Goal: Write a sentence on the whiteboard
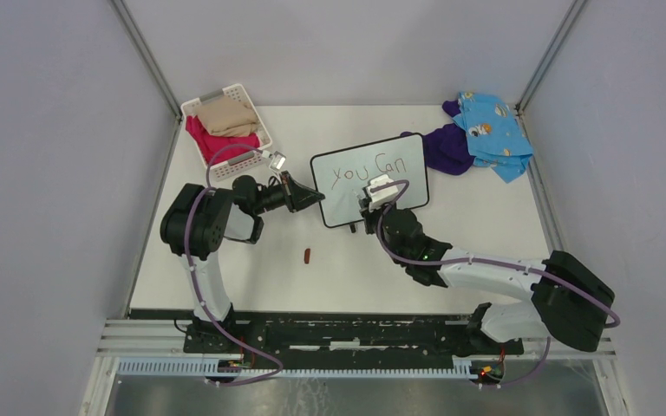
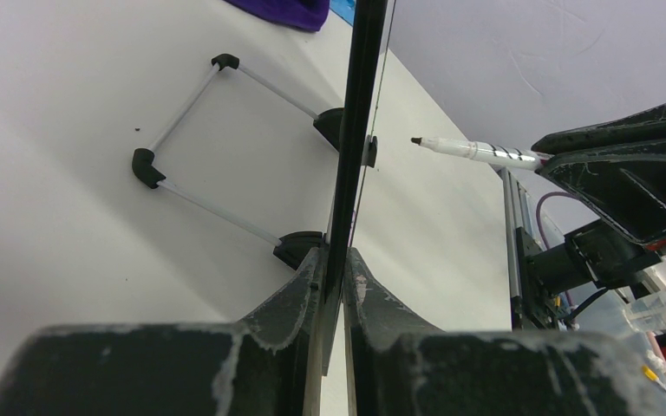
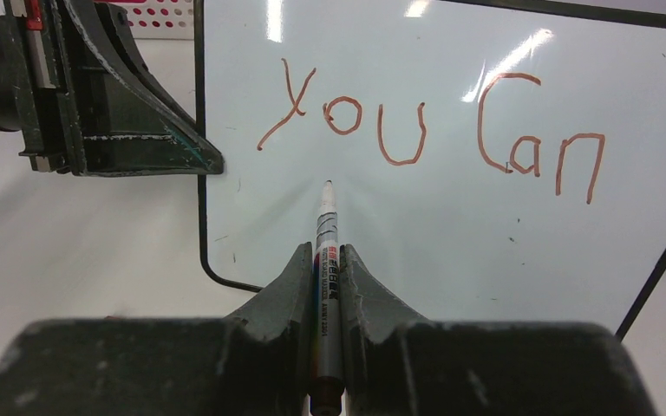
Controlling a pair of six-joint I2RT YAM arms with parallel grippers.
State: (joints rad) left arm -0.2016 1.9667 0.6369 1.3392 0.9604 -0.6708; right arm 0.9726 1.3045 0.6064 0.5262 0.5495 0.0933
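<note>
The whiteboard [image 1: 399,192] stands propped upright mid-table. Its left edge is pinched by my left gripper [image 1: 315,198], which is shut on the frame. The left wrist view shows the board edge-on [image 2: 357,130] running up from my left gripper [image 2: 336,260]. On its face the sentence [image 3: 425,121] reads "you can" in one line of reddish-brown strokes. My right gripper [image 3: 326,256] is shut on a silver marker [image 3: 326,227] that points at the board below "you". From the side, the marker [image 2: 477,152] has its tip a short gap from the board.
A white basket [image 1: 257,119] with tan and pink clothes sits at the back left. Blue and purple clothes [image 1: 477,134] lie at the back right. A small red cap [image 1: 308,255] lies on the table in front of the board. The board's wire stand [image 2: 212,208] reaches behind it.
</note>
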